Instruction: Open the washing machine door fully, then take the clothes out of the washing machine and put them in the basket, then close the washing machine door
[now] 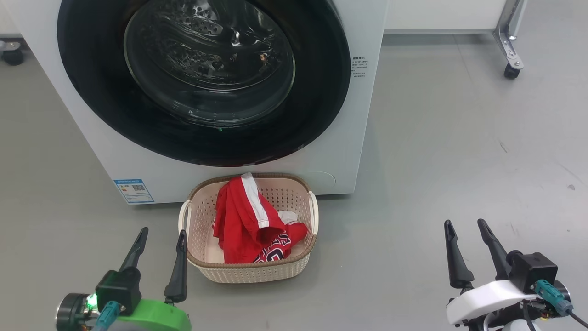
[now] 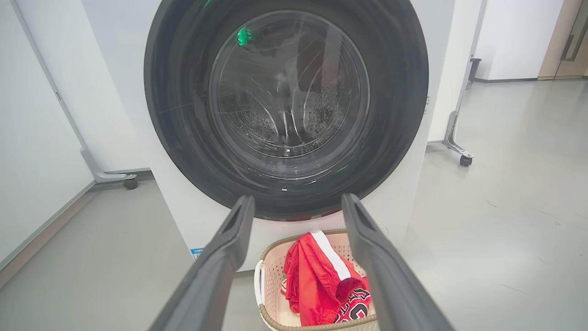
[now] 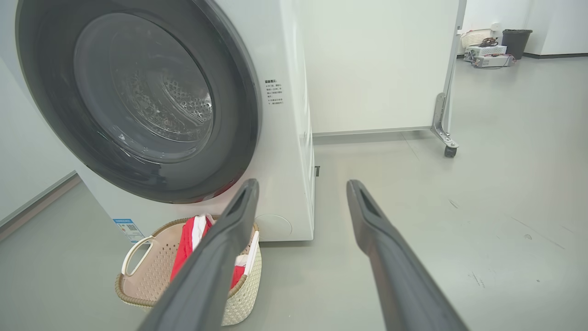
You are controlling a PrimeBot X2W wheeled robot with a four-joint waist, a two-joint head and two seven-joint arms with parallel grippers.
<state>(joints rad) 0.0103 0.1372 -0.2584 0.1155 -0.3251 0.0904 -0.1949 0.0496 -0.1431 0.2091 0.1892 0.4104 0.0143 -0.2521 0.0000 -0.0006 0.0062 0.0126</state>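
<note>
Red clothes (image 1: 243,220) heaped in the basket (image 1: 257,274), lower centre of head view, at the foot of the washing machine (image 1: 349,151); washing machine door (image 1: 209,64) above looks shut flush; left hand (image 1: 163,232), fingers apart, empty, just beside the basket's left wall, so the nearer arm; right hand (image 1: 465,223), apart, empty, well off at lower right.

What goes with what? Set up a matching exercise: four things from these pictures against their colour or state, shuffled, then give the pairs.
Things:
1. washing machine door
2. clothes
3. basket
4. left claw

States:
A. open, holding nothing
B. cream with a brown rim
C. shut, black-rimmed
D. red, piled in the basket

Pairs: 1-C, 2-D, 3-B, 4-A
</note>
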